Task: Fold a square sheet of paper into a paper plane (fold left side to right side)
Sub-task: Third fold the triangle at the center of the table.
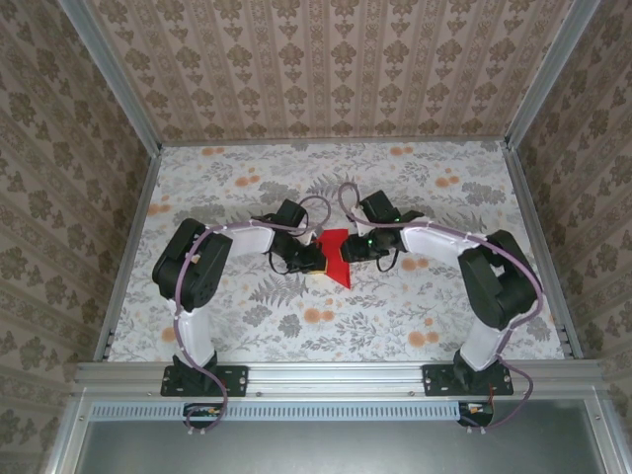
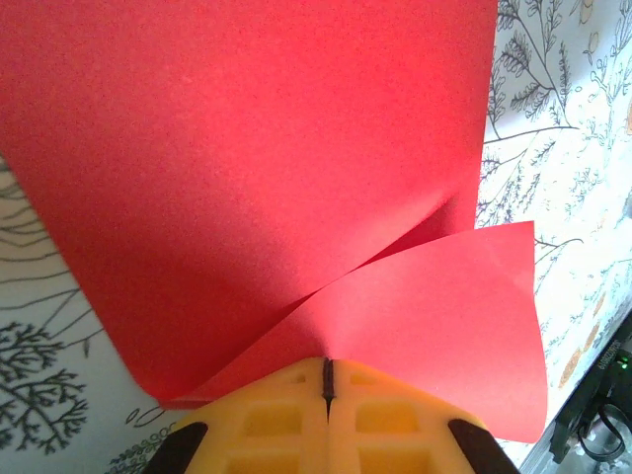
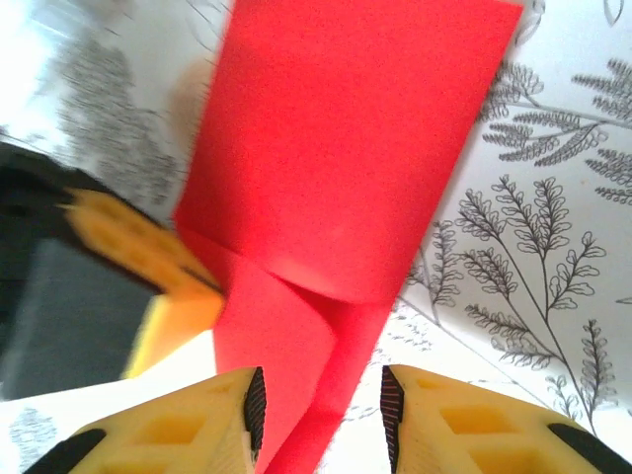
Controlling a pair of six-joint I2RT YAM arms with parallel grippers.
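Two arms reach inward over the floral desk [image 1: 415,306] and meet at centre frame in the top view. The left arm [image 1: 193,267] enters from the lower left, the right arm [image 1: 499,281] from the lower right. Between their tips I see the square sheet of paper [image 1: 336,257], bright red, at the centre of the desk, with one corner flap folded over and lifted. The left pincer [image 2: 326,373] is pressed together, pinching the sheet at the flap's edge, at bottom centre of its wrist view. The right pincer [image 3: 321,395] is spread. A narrow red part of the sheet runs between its fingers, unclamped.
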